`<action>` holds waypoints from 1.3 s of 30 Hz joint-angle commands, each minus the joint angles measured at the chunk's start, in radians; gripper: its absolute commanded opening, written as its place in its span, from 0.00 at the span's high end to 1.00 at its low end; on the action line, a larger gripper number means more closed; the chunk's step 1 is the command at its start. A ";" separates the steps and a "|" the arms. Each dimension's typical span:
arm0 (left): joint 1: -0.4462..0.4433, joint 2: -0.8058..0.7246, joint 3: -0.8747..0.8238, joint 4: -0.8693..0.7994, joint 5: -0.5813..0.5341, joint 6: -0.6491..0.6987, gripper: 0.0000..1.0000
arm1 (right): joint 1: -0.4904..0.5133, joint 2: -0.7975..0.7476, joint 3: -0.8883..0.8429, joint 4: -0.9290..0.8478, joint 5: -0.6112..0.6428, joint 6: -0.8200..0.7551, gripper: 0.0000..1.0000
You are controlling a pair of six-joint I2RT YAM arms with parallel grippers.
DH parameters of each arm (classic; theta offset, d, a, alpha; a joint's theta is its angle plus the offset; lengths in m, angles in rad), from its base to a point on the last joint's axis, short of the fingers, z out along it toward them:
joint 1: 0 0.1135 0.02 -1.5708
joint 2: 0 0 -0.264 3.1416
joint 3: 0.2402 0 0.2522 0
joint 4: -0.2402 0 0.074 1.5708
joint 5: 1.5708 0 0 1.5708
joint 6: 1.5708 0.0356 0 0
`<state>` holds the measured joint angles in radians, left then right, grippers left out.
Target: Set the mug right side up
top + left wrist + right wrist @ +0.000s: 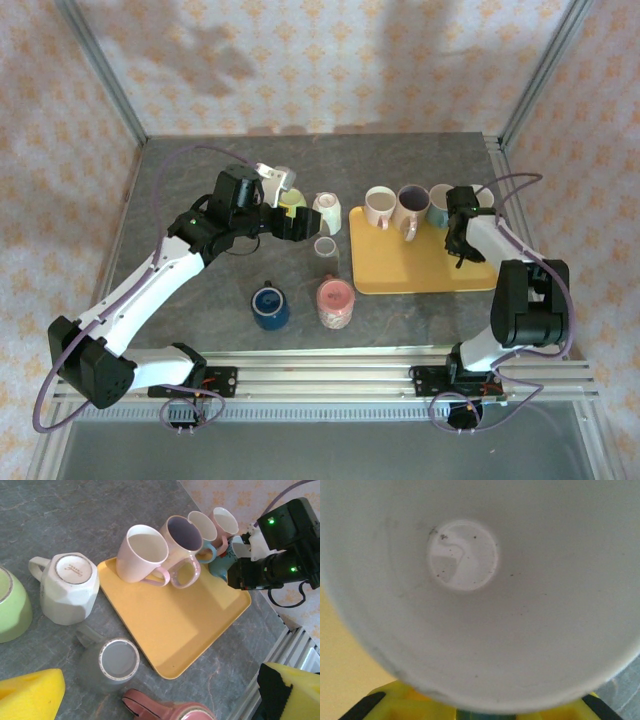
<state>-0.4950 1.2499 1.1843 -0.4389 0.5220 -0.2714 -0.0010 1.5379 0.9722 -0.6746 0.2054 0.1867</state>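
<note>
The blue mug [484, 197], white inside, is seen right against the right gripper [465, 225], at the right end of the yellow tray [400, 270]. The yellow pads [410, 705] are seen under its rim. Whether it is squeezed cannot be told. The left gripper [298, 222] is held wide open and empty, with an upside-down grey mug [117, 662] just ahead of its jaws.

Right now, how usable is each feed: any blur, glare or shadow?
Top view: slightly soft but the table is evenly lit, with blotchy shadows on the back wall. Left wrist: sharp, a brighter patch on the tray, no blinding glare. Right wrist: very close to a mug, its white inside soft and dim, specks at the bottom just readable.
</note>
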 commanded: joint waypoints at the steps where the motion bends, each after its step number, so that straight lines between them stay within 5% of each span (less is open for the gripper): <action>1: 0.008 -0.029 -0.007 -0.009 -0.021 -0.008 0.00 | -0.002 -0.023 0.006 -0.008 -0.012 0.013 0.67; 21: 0.009 -0.068 -0.017 -0.039 -0.093 0.033 0.00 | -0.001 -0.273 0.071 -0.166 0.013 0.086 0.46; 39: 0.030 -0.027 0.007 -0.160 -0.319 0.020 0.00 | -0.001 -0.316 0.355 -0.236 -0.549 -0.028 0.40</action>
<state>-0.4744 1.2140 1.1679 -0.5579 0.2707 -0.2413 -0.0010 1.2026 1.2968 -0.8627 -0.2321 0.1776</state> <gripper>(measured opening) 0.998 0.606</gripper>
